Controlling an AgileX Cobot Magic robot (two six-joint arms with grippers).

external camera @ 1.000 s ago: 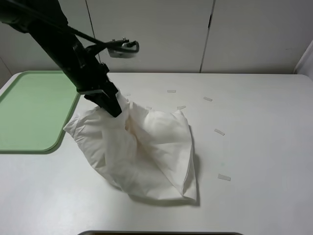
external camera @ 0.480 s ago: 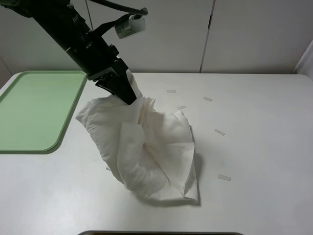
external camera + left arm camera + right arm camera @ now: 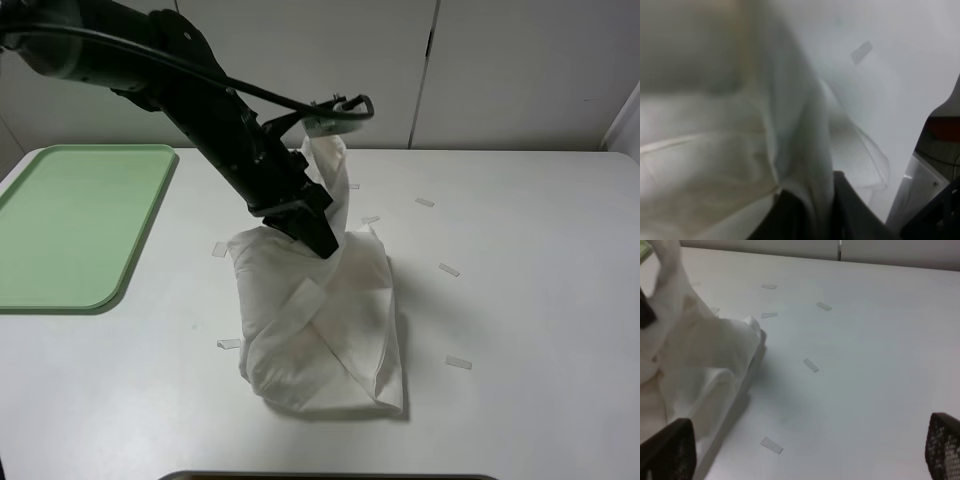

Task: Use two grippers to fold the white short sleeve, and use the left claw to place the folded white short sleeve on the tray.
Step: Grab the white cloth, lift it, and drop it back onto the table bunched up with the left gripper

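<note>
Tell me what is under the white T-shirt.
The white short sleeve rests on the table; several tape strips show beside its edges. Whatever else lies beneath is covered.

Lab setting: bare white table [image 3: 540, 300], tape markers [image 3: 458, 362], plain white panels [image 3: 520, 70]

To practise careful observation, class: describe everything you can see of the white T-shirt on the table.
The white short sleeve is thin, soft-looking white cloth, crumpled and partly folded into a rough bundle with layered creases. Most of it lies on the white table, right of the green tray and clear of it. One part is drawn up into a peak, pinched in the shut left gripper, with a flap standing above it. No print shows.
</note>
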